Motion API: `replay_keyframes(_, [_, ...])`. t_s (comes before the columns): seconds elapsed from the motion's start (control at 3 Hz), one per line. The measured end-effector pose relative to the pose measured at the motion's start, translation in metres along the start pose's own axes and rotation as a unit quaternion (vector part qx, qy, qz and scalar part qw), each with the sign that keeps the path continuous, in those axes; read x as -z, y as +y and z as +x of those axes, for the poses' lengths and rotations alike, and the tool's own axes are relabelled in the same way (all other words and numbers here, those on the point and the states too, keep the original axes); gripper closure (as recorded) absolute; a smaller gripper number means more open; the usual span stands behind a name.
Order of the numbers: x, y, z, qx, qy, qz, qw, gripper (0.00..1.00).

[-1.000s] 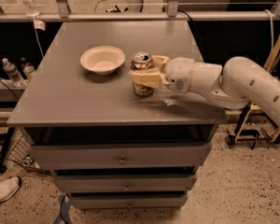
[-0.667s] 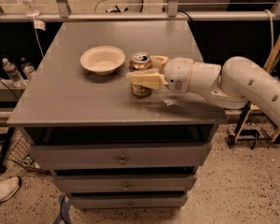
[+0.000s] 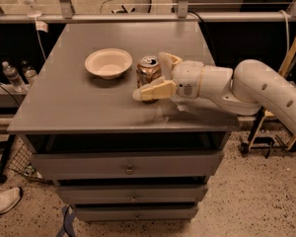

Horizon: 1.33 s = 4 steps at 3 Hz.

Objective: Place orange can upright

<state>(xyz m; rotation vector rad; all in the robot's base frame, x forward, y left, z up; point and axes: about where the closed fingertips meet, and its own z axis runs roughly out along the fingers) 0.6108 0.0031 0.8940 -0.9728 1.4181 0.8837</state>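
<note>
As arm point(image 3: 266, 85) stretches level, gripper point(image 3: 159, 76) straddles orange can point(image 3: 148, 72)

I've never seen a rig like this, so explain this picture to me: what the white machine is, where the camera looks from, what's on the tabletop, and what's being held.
The white machine is a robot arm reaching in from the right. Its tip is the gripper, the clamp it grasps things with. The single camera looks down on a grey drawer cabinet from its front. On top sit a cream bowl and, to the bowl's right, the orange can, standing upright at the gripper. The can is not actually being gripped: the gripper is open.
</note>
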Motion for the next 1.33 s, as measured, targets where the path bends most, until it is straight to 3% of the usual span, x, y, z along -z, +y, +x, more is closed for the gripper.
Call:
replay_keyframes(0.67, [0.037,-0.023,0.000,0.010,0.062,0.037,0.9973,0.00])
replay_keyframes(1.33, [0.135,-0.060,-0.014,0.005,0.110,0.100,0.9889,0.00])
